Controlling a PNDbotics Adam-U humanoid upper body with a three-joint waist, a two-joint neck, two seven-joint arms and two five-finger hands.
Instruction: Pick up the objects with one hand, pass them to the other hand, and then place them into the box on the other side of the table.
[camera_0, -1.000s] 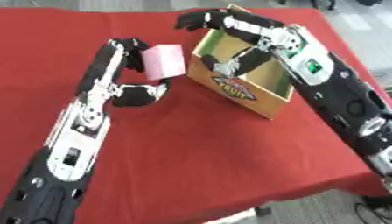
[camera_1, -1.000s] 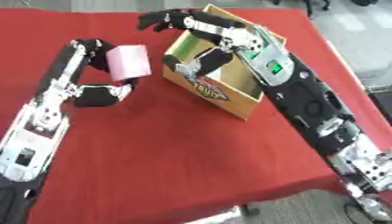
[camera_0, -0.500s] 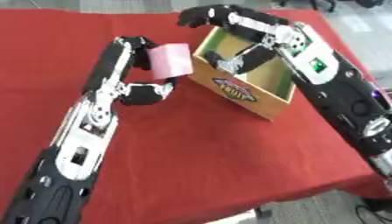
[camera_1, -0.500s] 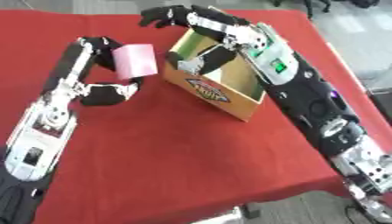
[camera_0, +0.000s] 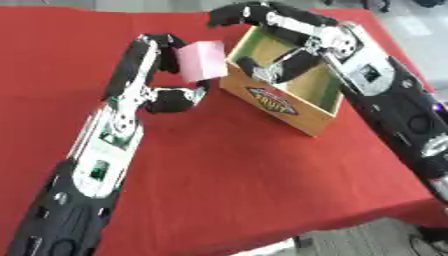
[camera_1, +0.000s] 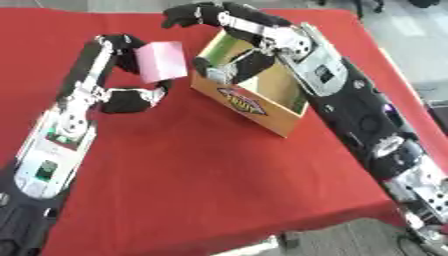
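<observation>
Where the red tablecloth (camera_0: 245, 170) fills the near ground, the left arm runs up from the lower left corner, black with silver joints and a small green mark on its forearm. Farther up, the left hand (camera_0: 162, 75) has its fingers and thumb curled round a pink block (camera_0: 201, 61), pinching it at its left side and holding it off the table, just beside the near left corner of the box. The wooden box (camera_0: 280, 100) stands open-topped on the cloth; its front wall bears an oval label in red and yellow, the writing reading "FRUIT". Over the box hangs the right hand (camera_0: 280, 37), fingers spread apart and arched above the far rim, thumb above the box, holding nothing.
</observation>
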